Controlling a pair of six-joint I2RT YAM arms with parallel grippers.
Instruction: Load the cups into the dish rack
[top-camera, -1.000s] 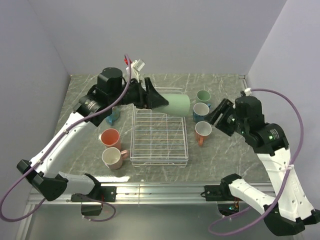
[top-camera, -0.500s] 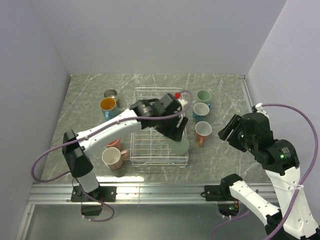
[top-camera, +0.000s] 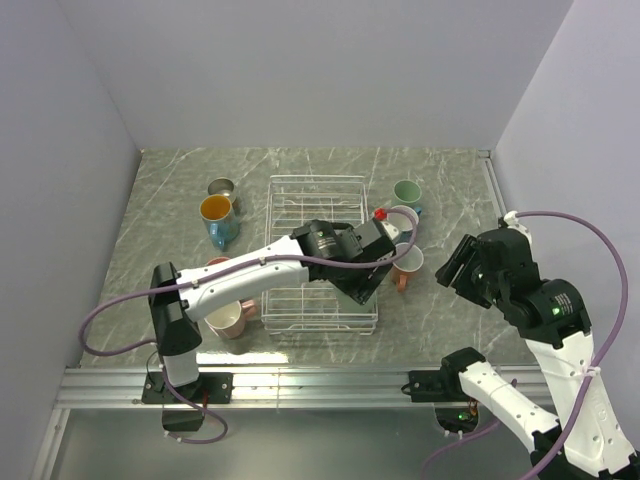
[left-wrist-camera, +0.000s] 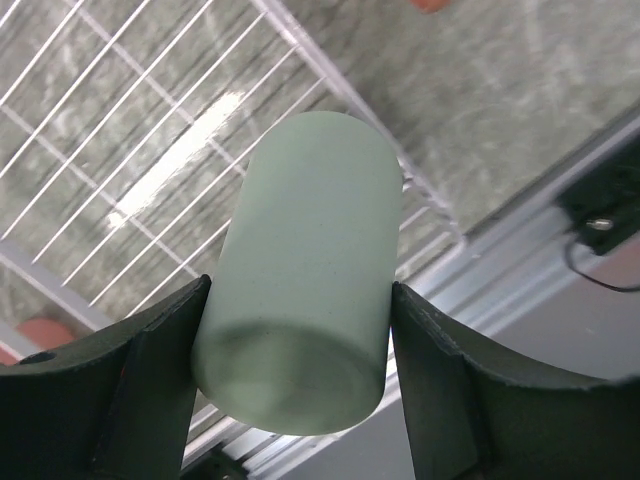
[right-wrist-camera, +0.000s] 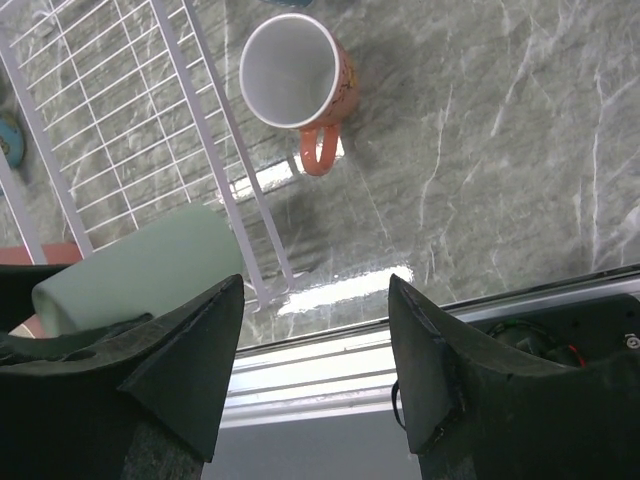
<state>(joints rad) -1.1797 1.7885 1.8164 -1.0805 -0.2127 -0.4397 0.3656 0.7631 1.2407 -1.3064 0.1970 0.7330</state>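
One wire rack (top-camera: 316, 305) is sitting in the middle of the marbled worktop (top-camera: 450, 170), and eight cups are showing in all. Seven are standing on the worktop around the rack. On its left side, a small grey metal cup (top-camera: 221, 187) is sitting at 10 o'clock. A blue cup with an orange inside (top-camera: 217, 215) is standing just nearer. A pink cup (top-camera: 214, 263) is peeking out from behind the left arm at 9 o'clock, and a cream cup (top-camera: 225, 318) is sitting at 8 o'clock. On the right side, a green cup (top-camera: 407, 192) is standing at 1 o'clock. A cup with a white inside (top-camera: 404, 214) is sitting at 2 o'clock, partly hidden. A salmon cup (right-wrist-camera: 295, 70) is sitting upright at 3 o'clock, its handle pointing at the arms' bases.

The eighth, a mint cup (left-wrist-camera: 315, 200), is lying on its side between the left fingers (left-wrist-camera: 150, 370), which are pressing on its two flanks and holding it. It is hanging over the rack's 5 o'clock corner; whether it is touching the wires cannot be told.

The right fingers (right-wrist-camera: 180, 360) are standing wide apart with nothing between them, hovering over the worktop at 4 o'clock from the rack.
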